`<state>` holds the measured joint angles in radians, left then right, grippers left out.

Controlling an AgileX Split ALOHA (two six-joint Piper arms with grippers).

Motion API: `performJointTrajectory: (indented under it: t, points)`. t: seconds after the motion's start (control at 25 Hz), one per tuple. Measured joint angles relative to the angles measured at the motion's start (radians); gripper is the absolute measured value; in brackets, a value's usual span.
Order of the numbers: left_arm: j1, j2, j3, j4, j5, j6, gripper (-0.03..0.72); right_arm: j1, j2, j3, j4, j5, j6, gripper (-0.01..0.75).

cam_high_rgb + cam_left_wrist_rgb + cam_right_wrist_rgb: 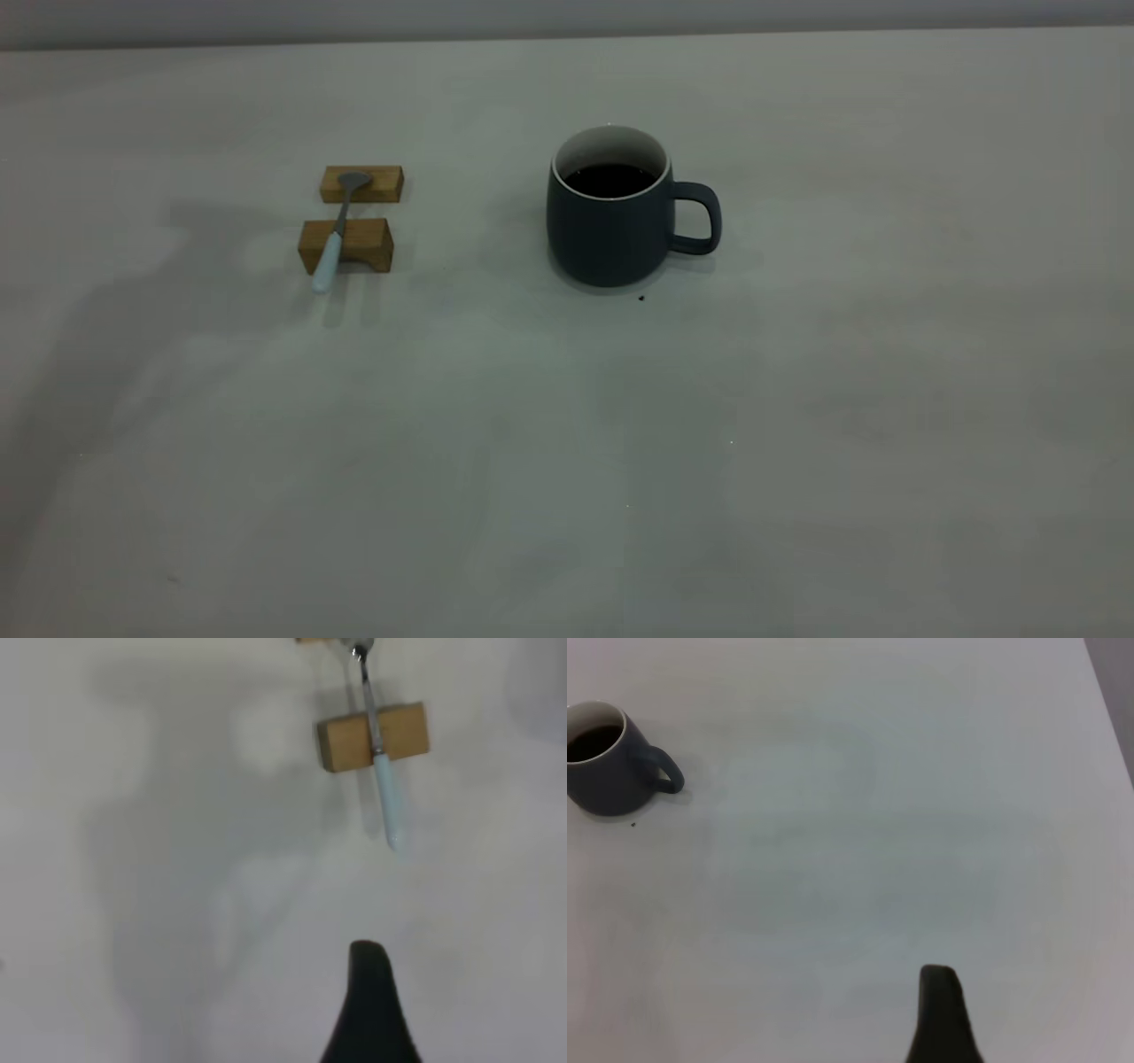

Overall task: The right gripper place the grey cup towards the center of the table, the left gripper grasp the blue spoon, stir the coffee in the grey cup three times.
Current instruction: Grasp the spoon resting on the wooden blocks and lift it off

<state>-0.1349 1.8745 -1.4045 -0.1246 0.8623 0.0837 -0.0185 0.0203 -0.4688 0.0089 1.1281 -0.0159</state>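
Observation:
The grey cup (611, 221) stands upright near the middle of the table (567, 443), its handle towards the right, with dark coffee (611, 180) inside. To its left the blue spoon (337, 232) lies across two wooden blocks, bowl on the far one, pale handle overhanging the near one. No arm shows in the exterior view. In the left wrist view, a black part of the left gripper (368, 992) hangs above bare table, well short of the spoon (379, 753). In the right wrist view, the right gripper (939, 1010) is far from the cup (607, 771).
The far wooden block (361, 184) and near wooden block (345, 245) hold the spoon off the surface. A tiny dark speck (640, 298) lies just in front of the cup. The table's far edge (567, 40) runs along the back.

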Motion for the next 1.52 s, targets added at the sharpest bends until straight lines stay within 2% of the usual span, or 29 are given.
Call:
performJointTrajectory:
  t: [0.16,0.28,0.64,1.24,1.52]
  points:
    - [-0.068,0.156,-0.110,0.064,0.032,-0.066,0.627,0.000,0.000,0.000,-0.001,0.000,0.000,0.582]
    - [-0.094,0.218,-0.124,0.101,0.034,-0.141,0.625,0.000,0.000,0.000,-0.001,0.000,0.000,0.582]
    - [-0.097,0.327,-0.089,0.107,-0.047,-0.219,0.617,0.000,0.000,0.000,-0.001,0.000,0.000,0.582]
    - [-0.107,0.481,-0.089,0.054,-0.186,-0.205,0.596,0.000,0.000,0.000,-0.001,0.000,0.001,0.582]
    - [-0.135,0.532,-0.089,0.052,-0.232,-0.205,0.595,0.000,0.000,0.000,-0.001,0.000,0.002,0.582]
